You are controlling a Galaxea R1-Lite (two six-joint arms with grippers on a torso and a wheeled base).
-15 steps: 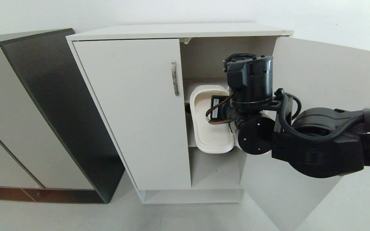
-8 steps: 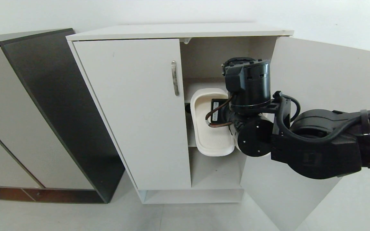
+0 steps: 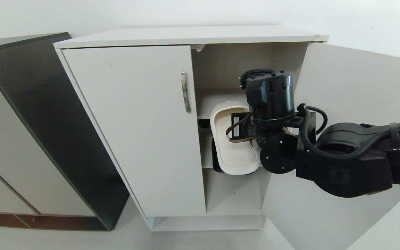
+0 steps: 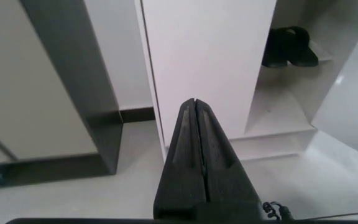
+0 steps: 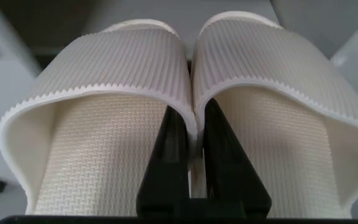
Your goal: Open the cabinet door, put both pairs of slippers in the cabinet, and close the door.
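Note:
The white cabinet (image 3: 186, 34) stands with its right door (image 3: 352, 90) swung open and its left door (image 3: 134, 128) closed. My right gripper (image 5: 193, 127) is shut on a pair of cream slippers (image 5: 123, 68), pinching their inner straps together. In the head view the cream slippers (image 3: 234, 156) hang tilted at the middle shelf, in the cabinet's opening. A pair of black slippers (image 4: 289, 46) lies on that shelf, partly hidden under the cream pair (image 3: 216, 160). My left gripper (image 4: 194, 112) is shut and empty, low above the floor in front of the closed door.
A second cabinet with a dark side panel (image 3: 40, 121) stands right beside the white one on the left. The bottom compartment (image 3: 234, 194) holds nothing. Pale floor (image 4: 135, 186) lies before both cabinets. The open door stands behind my right arm.
The head camera has shifted, so the whole picture moved. My right gripper has dropped a little with the cream slippers, and a black slipper now shows beneath them.

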